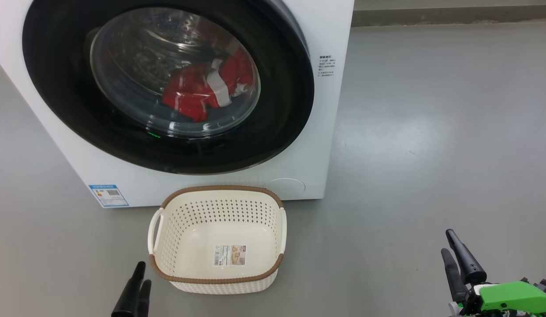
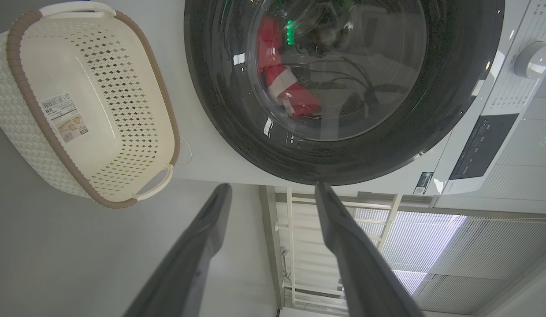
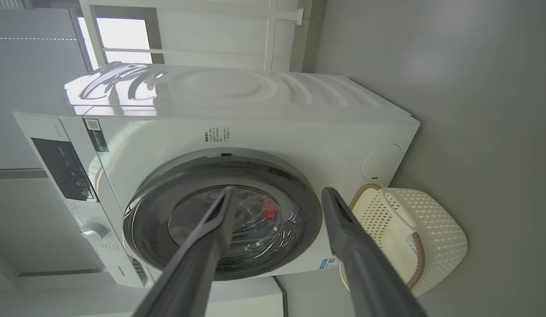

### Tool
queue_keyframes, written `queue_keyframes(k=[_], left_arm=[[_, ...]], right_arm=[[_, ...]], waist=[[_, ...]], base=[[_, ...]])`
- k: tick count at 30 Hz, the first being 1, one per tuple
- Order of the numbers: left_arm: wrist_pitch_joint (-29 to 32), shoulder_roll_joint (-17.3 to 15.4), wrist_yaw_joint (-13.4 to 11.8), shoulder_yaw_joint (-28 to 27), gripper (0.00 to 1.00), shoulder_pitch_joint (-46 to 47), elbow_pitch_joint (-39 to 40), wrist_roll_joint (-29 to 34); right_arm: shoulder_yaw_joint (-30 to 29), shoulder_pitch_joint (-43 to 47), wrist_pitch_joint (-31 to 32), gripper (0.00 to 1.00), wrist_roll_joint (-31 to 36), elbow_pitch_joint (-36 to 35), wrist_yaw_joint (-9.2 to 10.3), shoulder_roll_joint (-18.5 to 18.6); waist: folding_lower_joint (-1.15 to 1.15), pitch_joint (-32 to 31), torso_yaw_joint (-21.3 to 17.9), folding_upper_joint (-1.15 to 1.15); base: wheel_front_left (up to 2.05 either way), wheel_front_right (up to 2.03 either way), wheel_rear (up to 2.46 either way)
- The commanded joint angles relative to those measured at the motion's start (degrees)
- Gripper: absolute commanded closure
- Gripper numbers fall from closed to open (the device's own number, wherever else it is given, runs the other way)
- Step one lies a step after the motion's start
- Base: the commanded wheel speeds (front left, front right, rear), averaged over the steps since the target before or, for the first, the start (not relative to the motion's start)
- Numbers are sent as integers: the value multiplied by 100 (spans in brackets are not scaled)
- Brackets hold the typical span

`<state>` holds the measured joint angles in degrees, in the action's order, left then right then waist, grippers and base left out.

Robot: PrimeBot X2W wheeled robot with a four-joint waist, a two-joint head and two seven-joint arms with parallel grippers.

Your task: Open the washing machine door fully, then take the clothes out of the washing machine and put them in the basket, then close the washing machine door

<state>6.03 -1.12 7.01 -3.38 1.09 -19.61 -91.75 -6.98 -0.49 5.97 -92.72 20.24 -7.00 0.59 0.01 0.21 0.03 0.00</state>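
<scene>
Clothes point(image 1: 198, 88) sit behind the closed washing machine door point(image 1: 167, 145), basket point(image 1: 217, 237) empty before it; wrist views add the control panel point(image 2: 480, 145) and show left fingers point(image 2: 202, 237) and right fingers point(image 3: 206, 246) spread, empty

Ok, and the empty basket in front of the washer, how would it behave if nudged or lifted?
The basket is perforated plastic holding just a sticker, so probably light; nudged, it would likely slide on the smooth floor. Its broad flat base suggests it would not tip easily. The thin walls may flex when gripped.
</scene>
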Motion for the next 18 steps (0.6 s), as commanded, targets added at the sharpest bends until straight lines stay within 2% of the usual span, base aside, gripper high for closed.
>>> queue_keyframes(k=[1,9,18], left_arm=[[-42,-70,4,21,0,169,138,-15],[-184,-94,7,136,0,266,144,58],[-341,-123,10,191,0,367,207,534]], right_arm=[[31,-229,-44,0,-10,-153,-4,48],[250,-367,-190,0,96,-122,-7,71],[460,-539,-352,0,446,-56,-10,108]], waist=[[8,-6,1,0],[0,-4,4,0],[-1,7,5,0]], base=[[0,0,0],[0,0,0],[0,0,0]])
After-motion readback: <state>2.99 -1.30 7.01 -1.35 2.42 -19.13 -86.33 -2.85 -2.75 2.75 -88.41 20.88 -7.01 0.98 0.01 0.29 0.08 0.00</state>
